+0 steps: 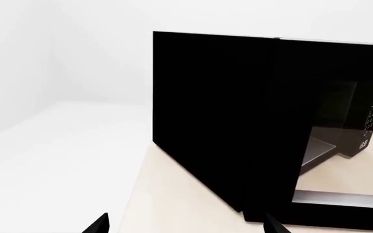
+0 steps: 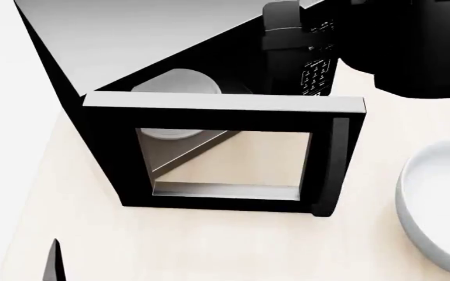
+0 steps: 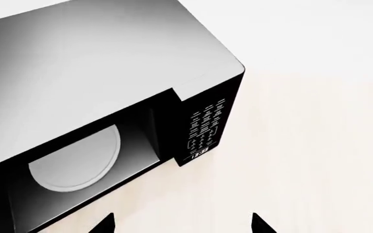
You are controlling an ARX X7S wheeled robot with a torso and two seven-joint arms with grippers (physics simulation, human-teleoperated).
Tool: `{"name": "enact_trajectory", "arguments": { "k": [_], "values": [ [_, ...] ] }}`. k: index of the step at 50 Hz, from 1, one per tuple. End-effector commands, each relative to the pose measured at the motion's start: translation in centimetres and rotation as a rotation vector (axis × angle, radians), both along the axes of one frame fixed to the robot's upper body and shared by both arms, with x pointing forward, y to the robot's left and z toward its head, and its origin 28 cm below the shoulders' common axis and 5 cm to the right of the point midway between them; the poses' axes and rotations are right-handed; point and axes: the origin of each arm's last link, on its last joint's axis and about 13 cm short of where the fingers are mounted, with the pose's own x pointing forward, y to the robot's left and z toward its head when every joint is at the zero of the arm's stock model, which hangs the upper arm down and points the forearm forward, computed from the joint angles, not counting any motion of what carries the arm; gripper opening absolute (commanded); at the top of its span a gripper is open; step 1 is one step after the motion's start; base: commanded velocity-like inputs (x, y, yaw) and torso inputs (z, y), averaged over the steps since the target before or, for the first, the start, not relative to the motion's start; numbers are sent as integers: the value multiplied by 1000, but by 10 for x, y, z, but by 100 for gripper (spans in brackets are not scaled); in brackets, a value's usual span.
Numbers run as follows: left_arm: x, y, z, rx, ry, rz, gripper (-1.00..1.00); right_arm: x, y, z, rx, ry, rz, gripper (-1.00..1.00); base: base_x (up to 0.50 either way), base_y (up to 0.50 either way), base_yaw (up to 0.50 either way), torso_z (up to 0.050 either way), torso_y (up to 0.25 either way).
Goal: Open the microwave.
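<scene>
The microwave [image 2: 170,64] stands on the pale bench [image 2: 209,246] with its door [image 2: 223,155] only partly open, the glass window facing the head camera and the vertical handle [image 2: 330,167] at the door's right edge. Inside, the round white turntable [image 3: 76,158] lies bare. The button panel [image 3: 205,128] sits at the front right corner of the oven. A large white bowl [image 2: 440,205] rests on the bench just right of the open door, apart from it. The right pincer [image 3: 183,224] hangs above the bench in front of the oven, tips spread, holding nothing. The left pincer [image 1: 186,224] is spread too, empty, beside the oven's black side wall.
</scene>
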Motion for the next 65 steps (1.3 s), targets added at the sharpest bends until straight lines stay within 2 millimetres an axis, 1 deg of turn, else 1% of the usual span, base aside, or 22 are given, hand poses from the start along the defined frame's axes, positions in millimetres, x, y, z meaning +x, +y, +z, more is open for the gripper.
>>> {"name": "enact_trajectory", "arguments": {
  "k": [1, 13, 20, 41, 55, 65],
  "values": [
    [-1, 0, 2, -3, -1, 3, 100, 6, -5, -9, 20, 42, -6, 100, 0, 0, 0, 0, 0],
    [0, -1, 1, -1, 2, 3, 100, 0, -14, -10, 26, 89, -2, 100, 0, 0, 0, 0, 0],
    [0, 0, 2, -6, 0, 2, 100, -1, -12, -18, 23, 133, 10, 100, 0, 0, 0, 0, 0],
    [-2, 0, 3, -6, -2, 1, 100, -4, -13, -29, 22, 179, 22, 100, 0, 0, 0, 0, 0],
    [-3, 0, 4, -7, -3, 2, 100, -7, -9, -28, 14, 192, 39, 100, 0, 0, 0, 0, 0],
    [-4, 0, 4, -8, -4, 3, 100, -13, -6, -31, -1, 231, 69, 100, 0, 0, 0, 0, 0]
  ]
}}
